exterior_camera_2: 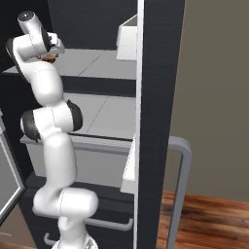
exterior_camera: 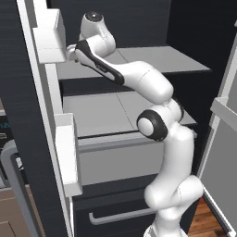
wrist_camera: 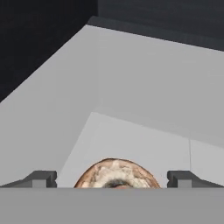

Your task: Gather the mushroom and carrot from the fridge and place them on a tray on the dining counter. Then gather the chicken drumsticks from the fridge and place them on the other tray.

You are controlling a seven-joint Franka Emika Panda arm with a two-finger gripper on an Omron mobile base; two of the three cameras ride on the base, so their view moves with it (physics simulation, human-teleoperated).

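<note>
In the left base view, the opened left door (exterior_camera: 32, 115) of the tall black fridge (exterior_camera: 139, 18) is seen at the far left, with white bins (exterior_camera: 68, 152) fixed to its pale inner face. To its right, two flat grey shelves (exterior_camera: 102, 113) are stacked inside the dark interior, above a pale grey drawer front (exterior_camera: 115, 159) and a black lower drawer with a grey bar handle (exterior_camera: 120, 216). The white arm with dark joints (exterior_camera: 162, 134) is raised from the lower right and bent leftward over the upper shelf, its hand being hidden behind the upper door bin.

In the right base view, the arm (exterior_camera_2: 53, 146) is seen at the left, with its wrist bent down over the upper grey shelf (exterior_camera_2: 97, 63). The small dark brown rounded mushroom (exterior_camera_2: 48, 58) is glimpsed just beneath the hand, resting on that shelf. Further right, the edge of the black right door (exterior_camera_2: 158, 121) is shown with its long grey handle (exterior_camera_2: 182, 185), beside a wooden floor (exterior_camera_2: 209, 223).

In the hand view, the tool (wrist_camera: 112, 179) is shown with its two dark fingertips (wrist_camera: 41, 178) spread fully apart, nothing being gripped. The mushroom (wrist_camera: 114, 174) is seen between them at the bottom edge, its brown rim and pale speckled face partly cut off; whether it is touched by either tip cannot be told. The grey shelf (wrist_camera: 144, 100) is spread beyond it to the dark back wall.
</note>
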